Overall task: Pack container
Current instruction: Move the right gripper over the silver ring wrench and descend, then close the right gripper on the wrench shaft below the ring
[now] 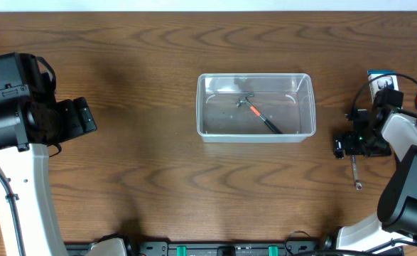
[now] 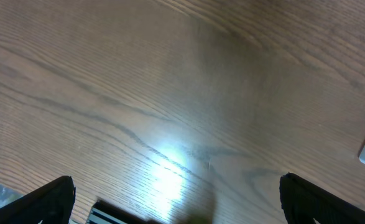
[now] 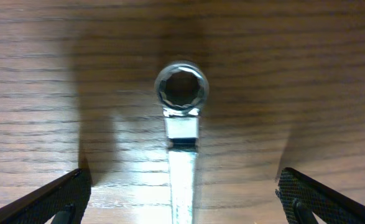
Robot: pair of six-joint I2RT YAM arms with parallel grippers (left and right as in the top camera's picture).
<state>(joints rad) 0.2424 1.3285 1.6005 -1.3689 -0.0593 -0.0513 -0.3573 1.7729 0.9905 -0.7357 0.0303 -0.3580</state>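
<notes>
Right tool spread wide over the wrench.

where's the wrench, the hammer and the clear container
wrench (image 3: 181, 87): right wrist view, on its ring end
hammer (image 1: 262, 118): overhead view, on the orange stretch of its handle
container (image 1: 200, 107): overhead view, on its left wall

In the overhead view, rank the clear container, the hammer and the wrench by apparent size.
1. clear container
2. hammer, lying inside it
3. wrench
The right gripper hides the wrench's upper end, so second and third places are unsure.
</notes>
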